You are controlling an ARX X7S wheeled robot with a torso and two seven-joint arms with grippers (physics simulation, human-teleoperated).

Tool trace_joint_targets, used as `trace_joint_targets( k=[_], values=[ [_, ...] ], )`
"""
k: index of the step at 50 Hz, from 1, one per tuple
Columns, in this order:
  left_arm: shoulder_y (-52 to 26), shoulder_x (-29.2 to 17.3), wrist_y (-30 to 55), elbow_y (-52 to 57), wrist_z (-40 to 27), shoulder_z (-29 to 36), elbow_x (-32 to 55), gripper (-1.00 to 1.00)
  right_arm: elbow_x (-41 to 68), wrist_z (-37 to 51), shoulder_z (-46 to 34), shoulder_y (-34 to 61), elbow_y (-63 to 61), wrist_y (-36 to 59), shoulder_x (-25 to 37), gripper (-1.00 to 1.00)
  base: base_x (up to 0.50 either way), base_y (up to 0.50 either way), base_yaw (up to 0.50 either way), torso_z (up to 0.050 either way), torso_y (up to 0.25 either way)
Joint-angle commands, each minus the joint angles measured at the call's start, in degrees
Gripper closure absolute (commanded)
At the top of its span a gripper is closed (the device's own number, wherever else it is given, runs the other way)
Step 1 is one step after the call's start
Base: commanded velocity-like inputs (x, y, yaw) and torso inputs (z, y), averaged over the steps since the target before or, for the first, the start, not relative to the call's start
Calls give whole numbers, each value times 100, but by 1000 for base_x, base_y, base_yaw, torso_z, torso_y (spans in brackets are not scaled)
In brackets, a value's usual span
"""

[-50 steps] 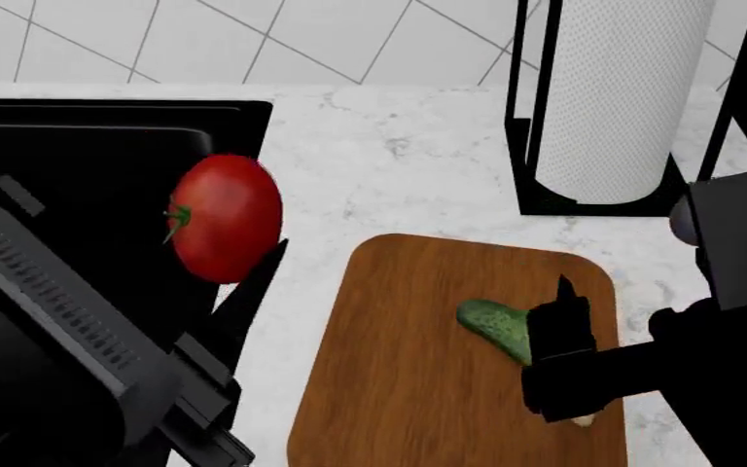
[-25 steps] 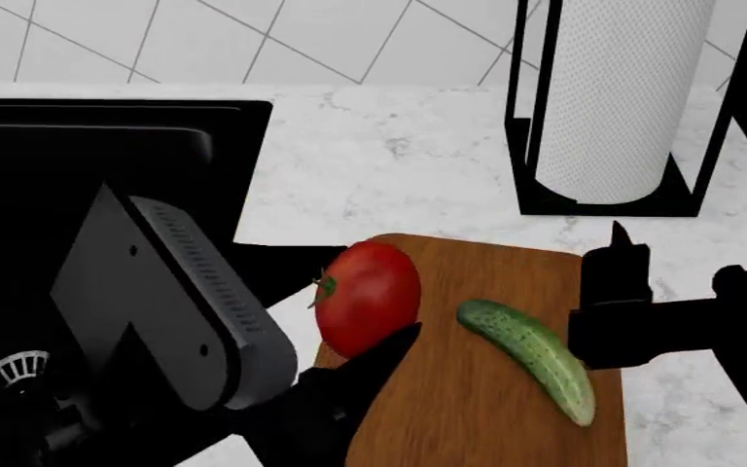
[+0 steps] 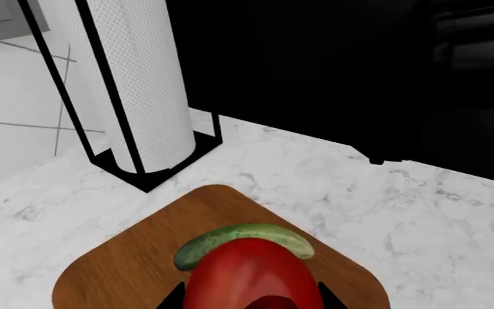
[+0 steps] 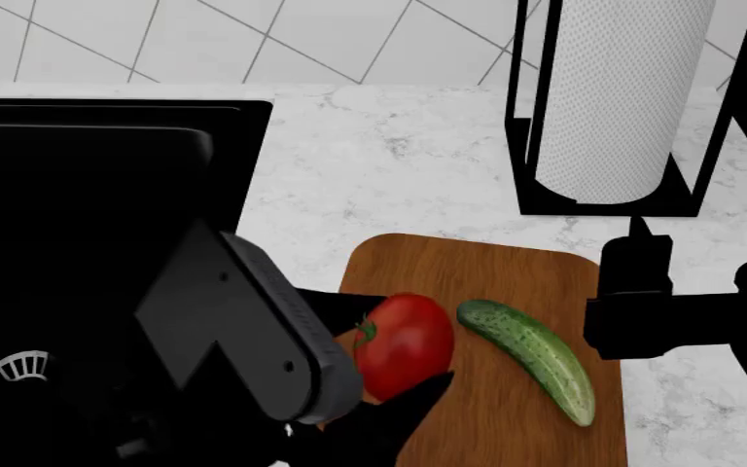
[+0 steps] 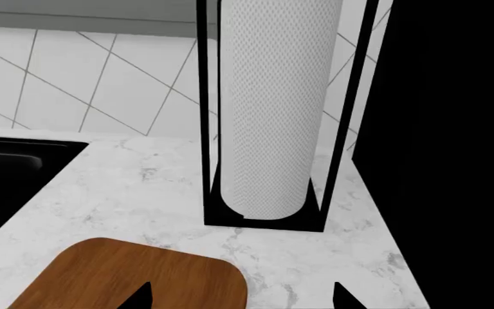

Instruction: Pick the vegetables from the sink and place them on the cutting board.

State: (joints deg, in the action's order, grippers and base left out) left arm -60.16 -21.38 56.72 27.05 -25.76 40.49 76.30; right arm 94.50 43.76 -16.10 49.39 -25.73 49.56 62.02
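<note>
Over cutting board (image 4: 478, 292) now: left-held tomato (image 4: 404, 345), nearer cucumber (image 4: 529, 358).

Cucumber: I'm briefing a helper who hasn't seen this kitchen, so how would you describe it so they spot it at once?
Find the white marble counter right of the black sink, then the brown cutting board in front of the paper towel roll. The cucumber lies flat on the board's right half. It is long, bumpy and green, unlike the round red tomato beside it, which the left gripper holds.

White marble counter (image 4: 387, 156) carries cutting board (image 4: 504, 428) and paper-towel holder (image 4: 614, 102).
</note>
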Motion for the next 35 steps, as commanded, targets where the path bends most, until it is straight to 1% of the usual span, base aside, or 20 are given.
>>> trace_joint_targets(
  k=[1,35],
  values=[
    [34,11,7,-124,-99,110,3,100,6,4,16,-30,15,-41,-14,-100,0,0,0,0,0],
    [95,-6,18,-157,-99,332,-80,100,-85,-34,-44,-85,17,-46,-66,-100,0,0,0,0,0]
  ],
)
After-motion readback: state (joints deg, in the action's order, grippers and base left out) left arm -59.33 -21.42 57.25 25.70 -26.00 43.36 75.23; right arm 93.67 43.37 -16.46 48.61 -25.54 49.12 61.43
